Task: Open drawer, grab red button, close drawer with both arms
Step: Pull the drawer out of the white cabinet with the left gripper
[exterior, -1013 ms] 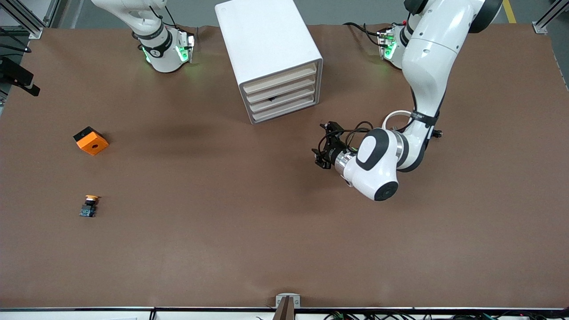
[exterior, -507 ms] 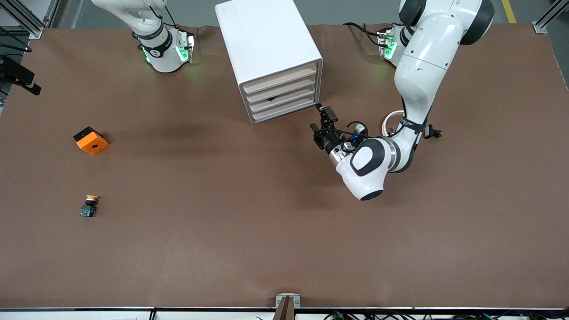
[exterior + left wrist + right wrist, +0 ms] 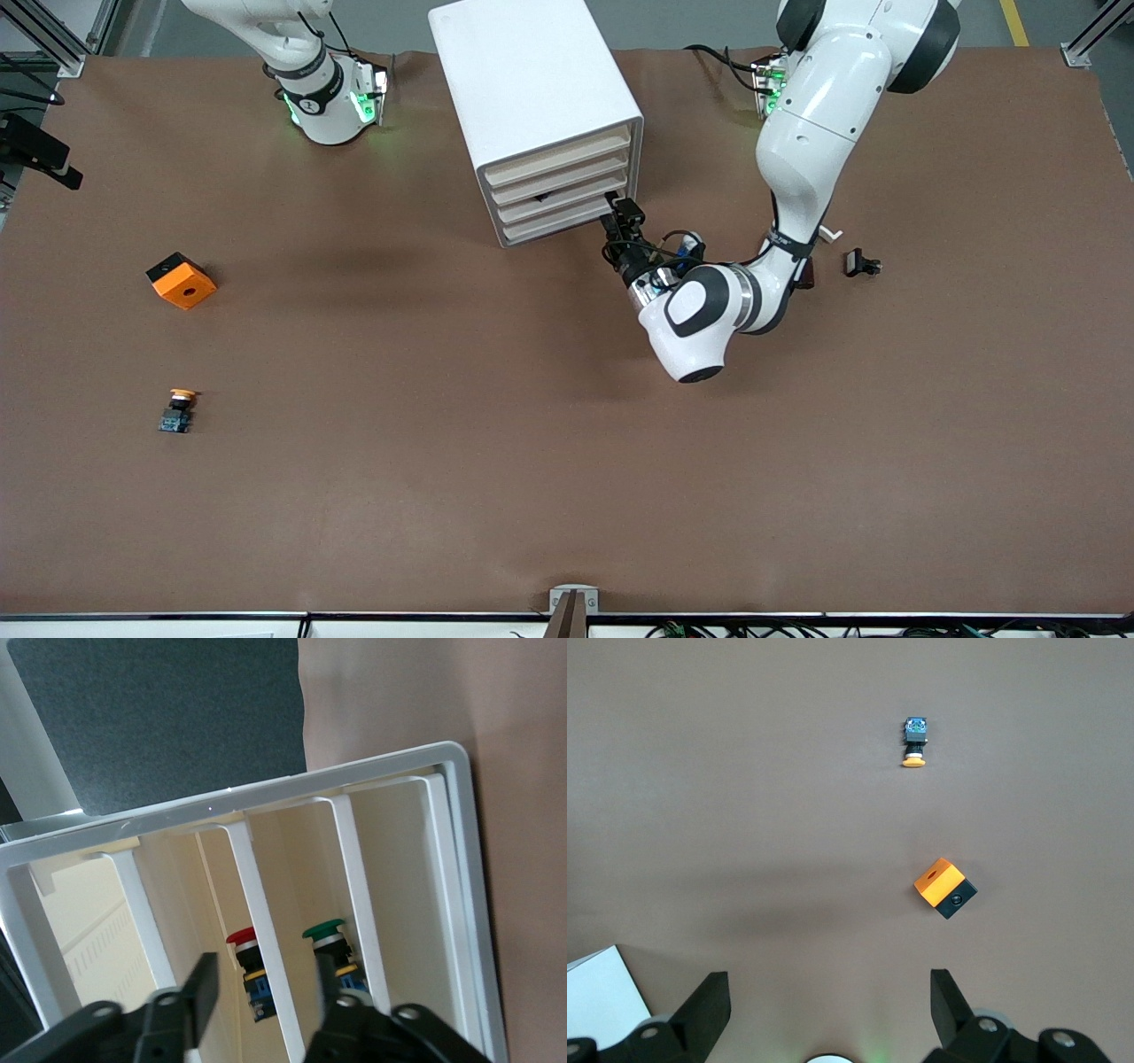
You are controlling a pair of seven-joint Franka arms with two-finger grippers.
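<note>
The white cabinet (image 3: 523, 80) stands at the robots' edge of the table, its four drawers flush. My left gripper (image 3: 620, 213) is open at the drawer fronts, at the corner toward the left arm's end. In the left wrist view the open gripper (image 3: 264, 997) faces the drawers; the red-capped button (image 3: 244, 948) lies in one drawer (image 3: 208, 895), partly hidden by a front edge. In the front view only a dark spot shows in the third drawer from the top (image 3: 567, 197). My right gripper (image 3: 828, 1001) is open and empty, high over the table; the front view cuts it off.
A green-capped button (image 3: 326, 932) lies in the drawer beside the red one. An orange cube (image 3: 181, 280) and an orange-yellow-capped button (image 3: 177, 409) lie toward the right arm's end; both show in the right wrist view. A small black part (image 3: 861, 263) lies toward the left arm's end.
My left arm has swung its gripper from over the bare table up to the cabinet's drawer fronts. The right arm has not moved.
</note>
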